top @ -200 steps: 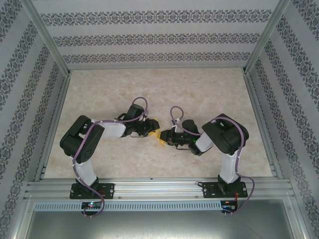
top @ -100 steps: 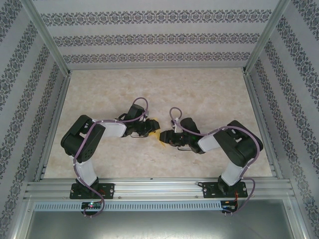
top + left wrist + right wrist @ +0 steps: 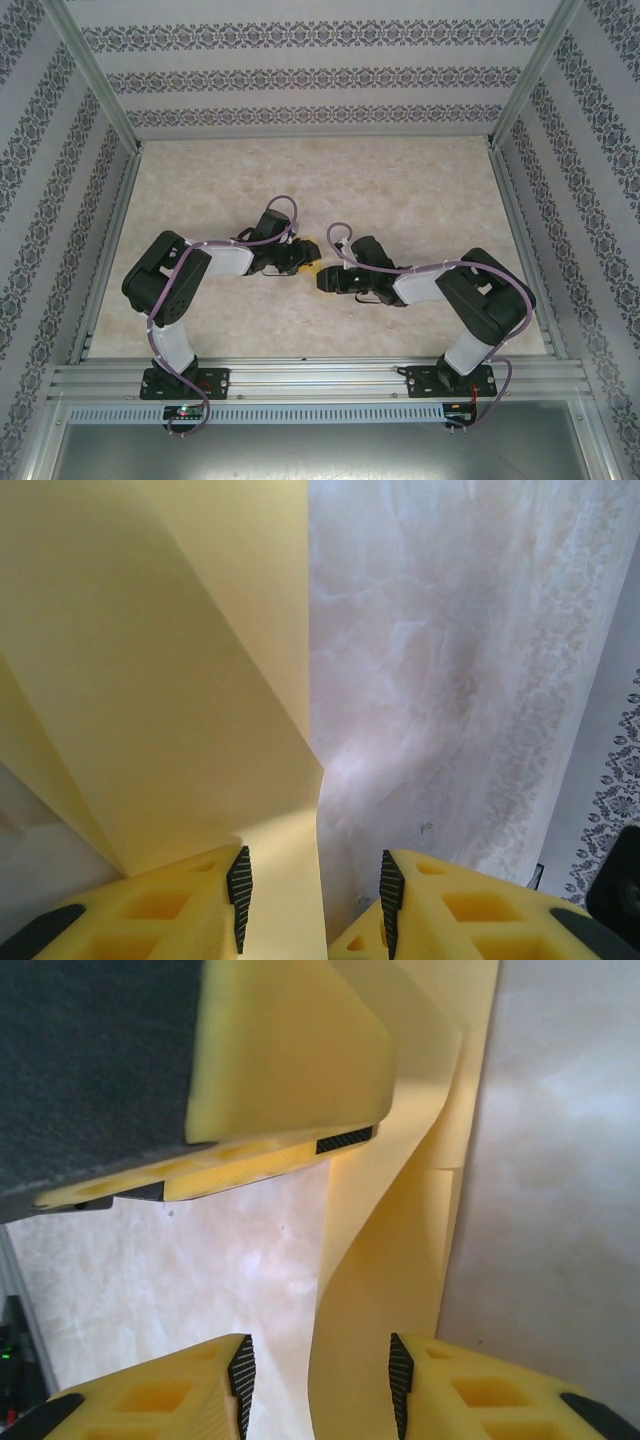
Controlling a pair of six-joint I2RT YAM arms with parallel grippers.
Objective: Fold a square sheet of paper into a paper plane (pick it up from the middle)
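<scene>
While both arms reach in over the marbled table [image 3: 400, 190], the left gripper [image 3: 303, 262] and the right gripper [image 3: 322, 279] meet tip to tip just left of centre in the overhead view. A sliver of the yellow sheet of paper [image 3: 313, 267] shows between them.

From the left wrist camera, the yellow sheet of paper [image 3: 180, 680] covers the upper left and centre of the frame. It is already creased, with one fold line slanting down toward the lower right and a straight edge running down the middle. A narrower part drops between the left gripper [image 3: 315, 900] at the bottom edge. It lies against the ribbed black pad [image 3: 240, 890] at lower left and stands clear of the pad at lower right, with bare table showing in the gap. Those jaws stand partly apart and are not pinched on the paper.

From the right wrist camera, a band of the paper [image 3: 390, 1260] rises from the bottom centre through the right gripper [image 3: 320, 1380]. It runs just beside the pad [image 3: 400, 1380] at lower right and apart from the one at lower left, so these jaws are likewise partly spread with nothing clamped. The band curves to the upper right and passes behind a yellow finger [image 3: 290, 1050] of the left gripper. Whether that finger presses the paper cannot be told.
</scene>
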